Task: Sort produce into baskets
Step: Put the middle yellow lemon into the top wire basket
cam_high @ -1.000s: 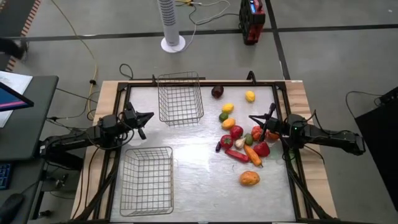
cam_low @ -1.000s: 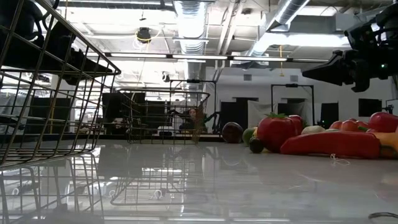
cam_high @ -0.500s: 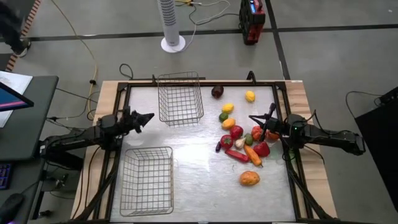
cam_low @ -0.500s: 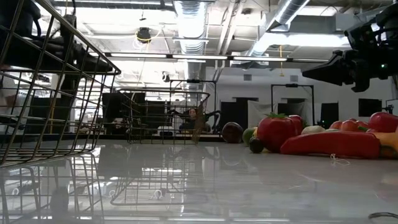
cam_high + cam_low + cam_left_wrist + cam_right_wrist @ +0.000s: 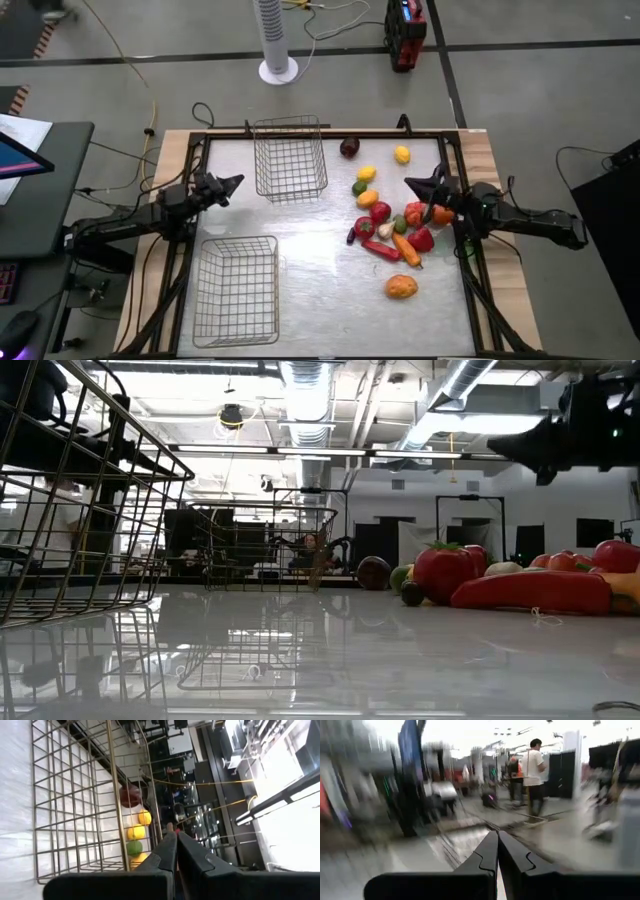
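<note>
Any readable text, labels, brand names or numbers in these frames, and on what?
None can be read.
The red device on the floor beyond the table shows no legible marking.
The screen at the left edge is too small to read.
The produce and baskets carry no labels.

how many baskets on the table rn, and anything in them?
2. One wire basket sits at the table's far edge, left of the produce; the other wire basket sits near the front-left corner. Both look empty from above.
</note>
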